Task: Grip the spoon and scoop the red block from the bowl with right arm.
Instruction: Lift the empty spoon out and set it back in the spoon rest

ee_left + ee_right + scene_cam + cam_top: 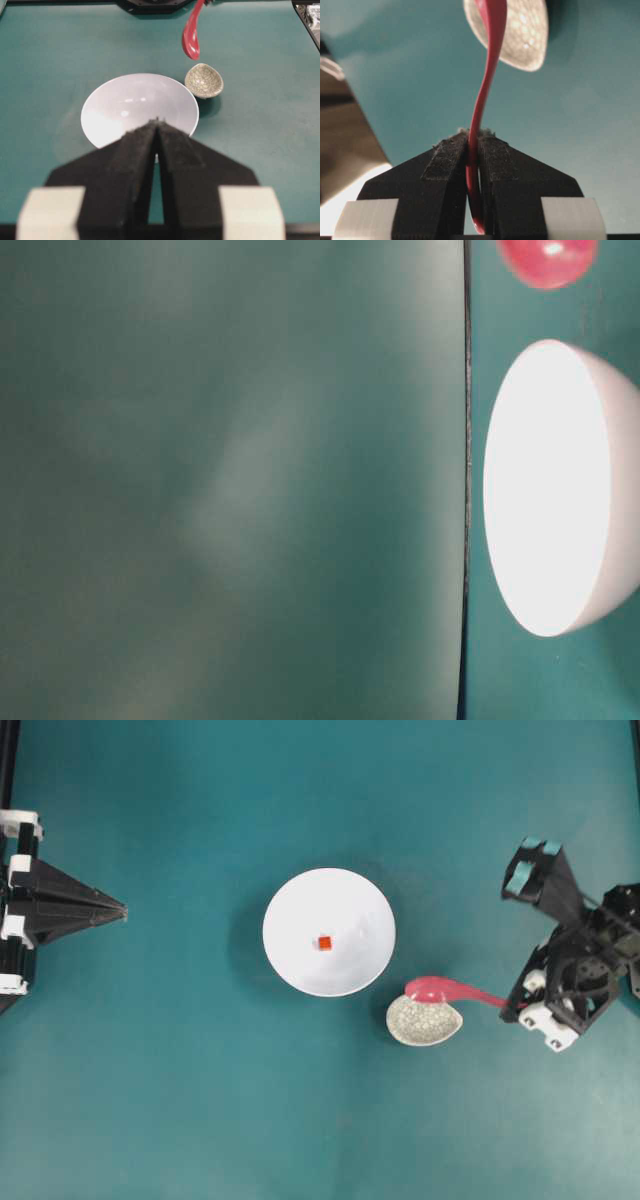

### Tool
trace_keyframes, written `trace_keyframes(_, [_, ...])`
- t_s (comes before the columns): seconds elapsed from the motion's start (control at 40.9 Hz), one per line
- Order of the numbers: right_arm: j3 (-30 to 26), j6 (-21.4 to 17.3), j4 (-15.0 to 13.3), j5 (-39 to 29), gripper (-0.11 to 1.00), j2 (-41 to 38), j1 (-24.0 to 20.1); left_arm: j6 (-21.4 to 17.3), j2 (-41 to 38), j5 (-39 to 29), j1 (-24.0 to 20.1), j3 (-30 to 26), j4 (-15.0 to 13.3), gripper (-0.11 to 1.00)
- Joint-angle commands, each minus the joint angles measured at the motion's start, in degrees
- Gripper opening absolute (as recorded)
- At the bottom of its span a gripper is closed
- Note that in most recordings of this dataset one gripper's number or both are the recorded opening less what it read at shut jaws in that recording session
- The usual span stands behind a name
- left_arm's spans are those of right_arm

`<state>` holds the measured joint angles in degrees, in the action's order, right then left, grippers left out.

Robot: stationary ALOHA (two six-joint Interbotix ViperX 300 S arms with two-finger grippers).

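Note:
The white bowl sits mid-table with the tiny red block near its centre. The pink spoon lies to the bowl's lower right. My right gripper is shut on its handle, and its scoop reaches over the upper rim of a small speckled dish. In the right wrist view the handle runs out from between the closed pads of the gripper. My left gripper is shut and empty at the far left, pointing at the bowl. The block is hidden in both wrist views.
The speckled dish stands just right of the bowl, almost touching it. The table-level view shows the bowl's side and the spoon's scoop. The right arm's body fills the right edge. Teal tabletop surrounds everything.

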<state>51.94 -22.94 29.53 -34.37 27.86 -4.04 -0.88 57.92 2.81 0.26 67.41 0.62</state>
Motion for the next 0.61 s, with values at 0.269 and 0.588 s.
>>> trace_keyframes(0.269, [-0.1, 0.3, -2.5, 4.7, 0.06, -6.8, -4.7, -0.1, -0.4, 0.4, 0.1, -0.6, 0.2, 0.00])
trace_keyframes(0.588, [0.1, 0.3, -5.7, 5.4, 0.06, -9.8, -4.7, -0.1, -0.4, 0.4, 0.1, -0.6, 0.2, 0.00])
